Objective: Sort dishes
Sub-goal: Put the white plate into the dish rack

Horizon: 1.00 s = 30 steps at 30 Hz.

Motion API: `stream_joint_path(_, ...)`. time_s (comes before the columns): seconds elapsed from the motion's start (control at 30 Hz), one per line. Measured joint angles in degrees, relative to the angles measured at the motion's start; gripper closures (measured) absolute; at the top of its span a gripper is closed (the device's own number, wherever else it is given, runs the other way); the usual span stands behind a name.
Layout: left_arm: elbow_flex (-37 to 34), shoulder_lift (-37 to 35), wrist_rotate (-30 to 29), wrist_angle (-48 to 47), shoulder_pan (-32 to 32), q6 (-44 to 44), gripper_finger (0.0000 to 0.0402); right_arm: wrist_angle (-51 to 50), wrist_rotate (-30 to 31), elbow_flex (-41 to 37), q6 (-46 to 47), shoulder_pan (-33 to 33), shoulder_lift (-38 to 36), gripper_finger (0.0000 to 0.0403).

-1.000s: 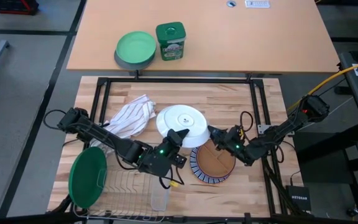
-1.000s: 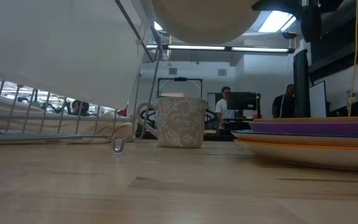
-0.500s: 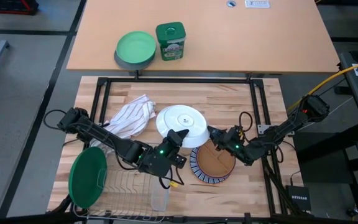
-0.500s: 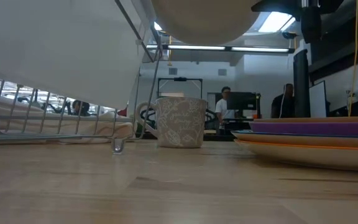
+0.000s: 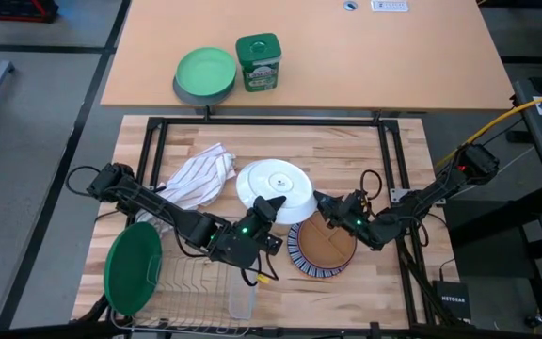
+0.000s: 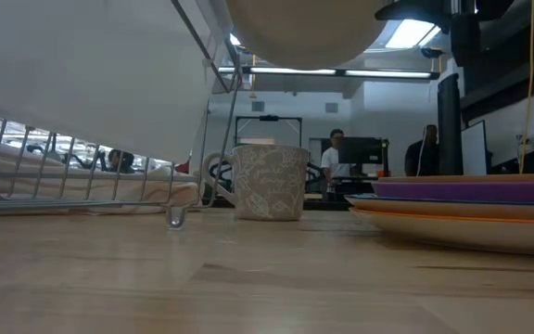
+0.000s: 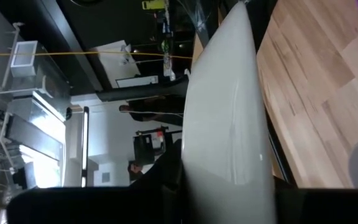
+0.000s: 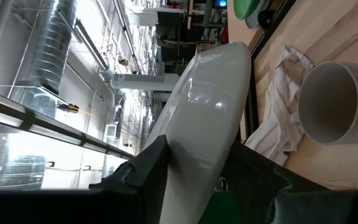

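From above, we saw the white plate (image 5: pixel 272 186) held level over mid-table, face down, the left gripper (image 5: pixel 269 206) pinching its near rim and the right gripper (image 5: pixel 322 206) its right rim, beside the brown plate (image 5: pixel 326 246) on the striped plate (image 5: pixel 299 258); nothing had shifted since the earlier frames. Low down, we saw only the plate's face (image 6: pixel 295 32), with a mug (image 6: pixel 269 182) and the purple plate (image 6: pixel 471 189) that the overhead view hid. Both wrist views showed the plate edge-on between the fingers (image 7: pixel 166 171) (image 8: pixel 148 162).
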Motion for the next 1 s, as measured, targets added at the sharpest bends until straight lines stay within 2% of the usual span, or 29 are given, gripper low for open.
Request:
stream_joint_path(0.33,0.0,0.0,0.0,0.1,0.0,0.0,0.0353,0.0,0.2,0.0,0.2,0.0,0.0,0.0251)
stream_joint_path(0.53,0.0,0.0,0.6,0.1,0.0,0.3,0.0353,1.3,-1.4,0.0,16.4,0.0,0.1,0.0251)
stream_joint_path(0.7,0.0,0.1,1.5,0.3,0.0,0.1,0.0353,2.2,-2.1,0.0,24.4,0.0,0.1,0.0251)
stream_joint_path(1.0,0.1,0.1,3.0,1.3,0.0,-0.3,0.0353,3.6,-4.8,0.0,26.6,-2.5,0.2,0.0251)
